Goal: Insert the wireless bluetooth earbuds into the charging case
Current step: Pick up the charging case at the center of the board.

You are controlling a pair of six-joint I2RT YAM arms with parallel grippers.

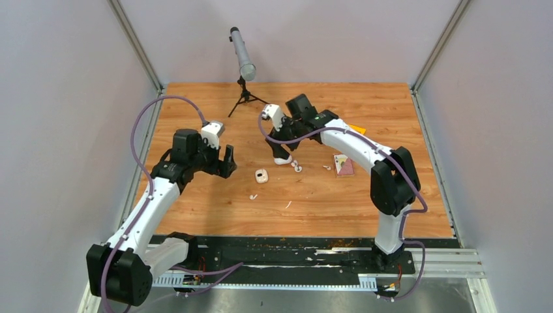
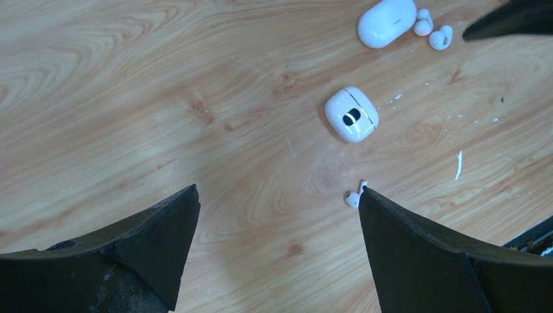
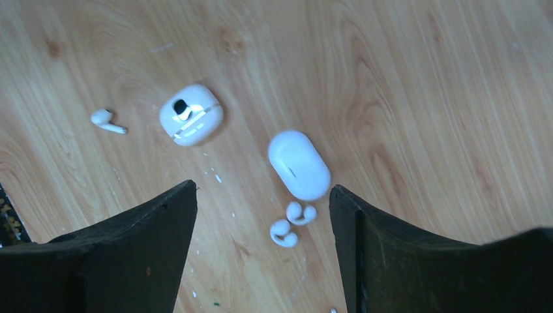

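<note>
**A:** Start at the left. Left gripper (image 2: 277, 191)?

**B:** Jaws spread wide, nothing in them. Only bare table (image 1: 195, 215) shows between them. It hangs above the wood, left of all the white pieces.

**A:** Nearest item to it?

**B:** One stemmed earbud (image 2: 354, 197), loose on the wood. In the left wrist view it sits right at the tip of the finger (image 2: 424, 254) on that view's right. I cannot tell whether they touch.

**A:** Next along?

**B:** Square case (image 2: 351, 115): rounded corners, a dark mark on top, a seam across it. It lies flat, apart from the stemmed earbud, about midway between the two grippers.

**A:** Then?

**B:** Oval case (image 3: 298, 164), a smooth white shell, apart from the square case and to its right. The right gripper (image 3: 262, 188) hangs close over it. Its jaws stand apart, wider than the case. In the right wrist view the case lies on the wood just ahead of the fingertips, nearer the one on that view's right. Nothing is gripped.

**A:** Other buds?

**B:** A pair of earbuds (image 3: 291, 222), rounded, side by side, just beside one end of the oval case. All four buds, counting one farther right, lie on the table, outside both cases.

**A:** Far right?

**B:** A card (image 1: 343, 165) flat on the wood, well apart from the cases. At the back edge, a tripod (image 1: 245, 98) carries a grey tube (image 1: 243, 52).
</note>
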